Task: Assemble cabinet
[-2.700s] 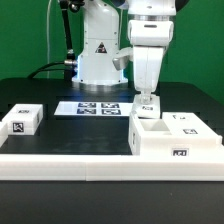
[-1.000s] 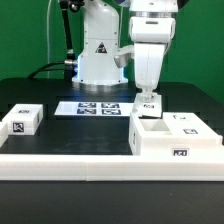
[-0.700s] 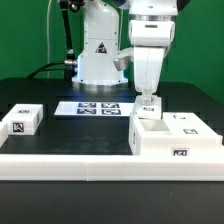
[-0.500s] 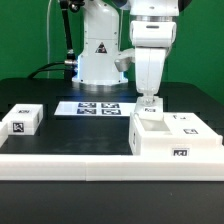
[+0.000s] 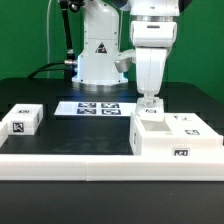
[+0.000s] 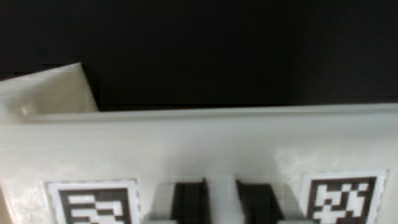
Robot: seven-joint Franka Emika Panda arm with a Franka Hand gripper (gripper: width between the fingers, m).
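Note:
In the exterior view my gripper [image 5: 150,101] points straight down over the white cabinet body [image 5: 178,142] at the right. It is shut on a small white panel [image 5: 152,122] that is held just above the body's far-left top, with the compartment there still open. In the wrist view the dark fingers [image 6: 185,203] pinch a thin white strip at my gripper [image 6: 224,200]. They sit between two marker tags, and the broad white panel surface [image 6: 214,140] lies beyond. An angled white wall [image 6: 45,95] shows at one side against the black table.
A small white tagged box [image 5: 22,119] lies at the exterior view's left. The marker board [image 5: 98,108] lies flat behind, in front of the robot base [image 5: 98,55]. A low white rim [image 5: 70,160] runs along the front of the work area.
The gripper has shifted slightly with the white panel. The open dark compartment seen earlier in the cabinet body is still open.

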